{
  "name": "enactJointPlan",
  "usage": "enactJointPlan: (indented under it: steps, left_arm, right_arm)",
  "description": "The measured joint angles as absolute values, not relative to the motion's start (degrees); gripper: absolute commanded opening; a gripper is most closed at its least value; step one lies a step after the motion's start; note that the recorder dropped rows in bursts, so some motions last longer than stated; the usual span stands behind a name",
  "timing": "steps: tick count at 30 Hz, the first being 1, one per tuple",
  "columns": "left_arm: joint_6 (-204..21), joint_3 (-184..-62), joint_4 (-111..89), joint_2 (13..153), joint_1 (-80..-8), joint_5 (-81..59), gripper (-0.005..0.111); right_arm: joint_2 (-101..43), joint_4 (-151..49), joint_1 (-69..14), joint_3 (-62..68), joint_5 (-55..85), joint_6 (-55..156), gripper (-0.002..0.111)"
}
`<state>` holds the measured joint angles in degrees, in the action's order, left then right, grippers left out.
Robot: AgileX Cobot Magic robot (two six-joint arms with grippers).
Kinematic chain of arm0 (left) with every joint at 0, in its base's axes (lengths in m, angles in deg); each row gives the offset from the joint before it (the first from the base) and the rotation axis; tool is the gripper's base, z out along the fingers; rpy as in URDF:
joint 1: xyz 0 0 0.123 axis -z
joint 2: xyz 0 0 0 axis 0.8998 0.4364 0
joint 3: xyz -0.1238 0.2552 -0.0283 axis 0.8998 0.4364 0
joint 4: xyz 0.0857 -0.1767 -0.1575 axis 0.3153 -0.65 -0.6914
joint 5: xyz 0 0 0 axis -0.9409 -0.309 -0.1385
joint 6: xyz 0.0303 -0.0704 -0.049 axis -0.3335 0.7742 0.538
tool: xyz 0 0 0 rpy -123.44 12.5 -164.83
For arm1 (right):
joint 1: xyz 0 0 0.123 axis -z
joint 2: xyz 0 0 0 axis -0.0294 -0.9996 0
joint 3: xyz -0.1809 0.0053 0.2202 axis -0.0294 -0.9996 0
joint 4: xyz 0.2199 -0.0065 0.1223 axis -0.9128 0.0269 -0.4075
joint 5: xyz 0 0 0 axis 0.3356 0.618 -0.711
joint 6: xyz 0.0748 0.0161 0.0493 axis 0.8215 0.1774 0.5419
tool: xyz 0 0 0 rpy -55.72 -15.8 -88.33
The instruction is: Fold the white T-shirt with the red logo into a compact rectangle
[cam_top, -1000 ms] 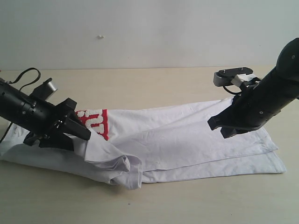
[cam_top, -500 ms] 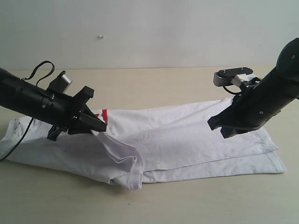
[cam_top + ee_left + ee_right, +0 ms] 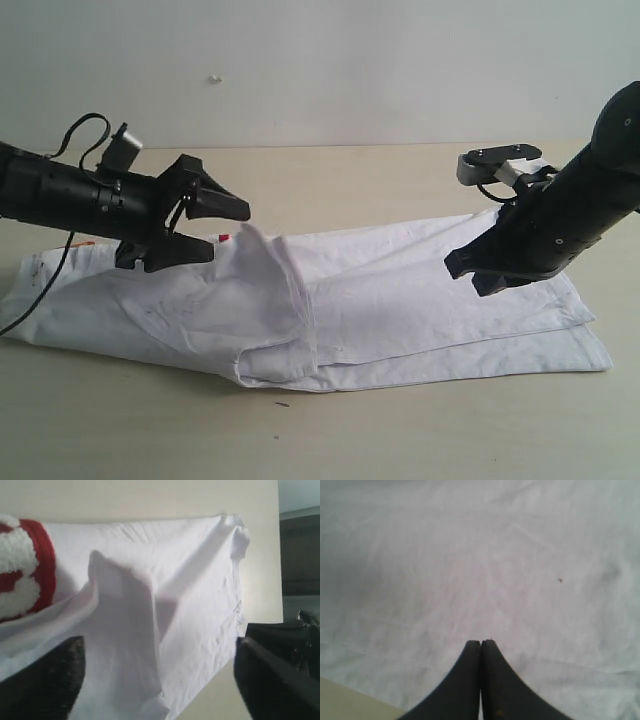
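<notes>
The white T-shirt (image 3: 400, 300) lies lengthwise on the table, its left part folded over so a raised crease peaks near the middle. Only a sliver of the red logo (image 3: 224, 238) shows in the exterior view; the left wrist view shows more of the red logo (image 3: 25, 565) on the shirt (image 3: 200, 605). My left gripper (image 3: 230, 230) is open just left of the crease, its jaws wide apart around the cloth peak (image 3: 160, 680) and holding nothing. My right gripper (image 3: 465, 270) is shut over the shirt's right part, its fingertips (image 3: 481, 642) pressed together above flat white cloth (image 3: 470, 555).
The beige table (image 3: 350, 180) runs back to a pale wall. A black cable (image 3: 85, 130) loops off the left arm. A small dark speck (image 3: 282, 405) lies on the table in front of the shirt.
The left gripper carried the shirt's left flap rightward over the logo, then opened and let it go; the cloth still stands up in a peak. The right arm has not moved.
</notes>
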<state>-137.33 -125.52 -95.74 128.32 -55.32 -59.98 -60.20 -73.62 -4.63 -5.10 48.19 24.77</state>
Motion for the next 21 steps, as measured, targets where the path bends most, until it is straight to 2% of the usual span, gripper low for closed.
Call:
enactJointPlan:
  steps: [1, 7, 9, 15, 21]
  left_arm:
    - [-137.94, -125.52, -96.91, 128.32, -55.32, -59.93, 0.082]
    - [-139.51, -125.52, -98.11, 128.32, -55.32, -59.84, 0.047]
    - [-139.63, -125.52, -96.14, 128.32, -55.79, -59.84, 0.042]
    - [-133.12, -125.52, -76.14, 128.32, -64.57, -59.71, 0.048]
    - [-125.45, -125.52, -62.13, 128.32, -65.73, -57.84, 0.049]
  right_arm:
    - [-60.2, -73.62, -4.63, -5.1, 48.19, 24.77, 0.0]
    - [-60.2, -73.62, -4.63, -5.1, 48.19, 24.77, 0.0]
    - [-60.2, -73.62, -4.63, -5.1, 48.19, 24.77, 0.0]
    - [-60.2, -73.62, -4.63, -5.1, 48.19, 24.77, 0.0]
    - [-60.2, -74.77, -4.63, -5.1, 48.19, 24.77, 0.0]
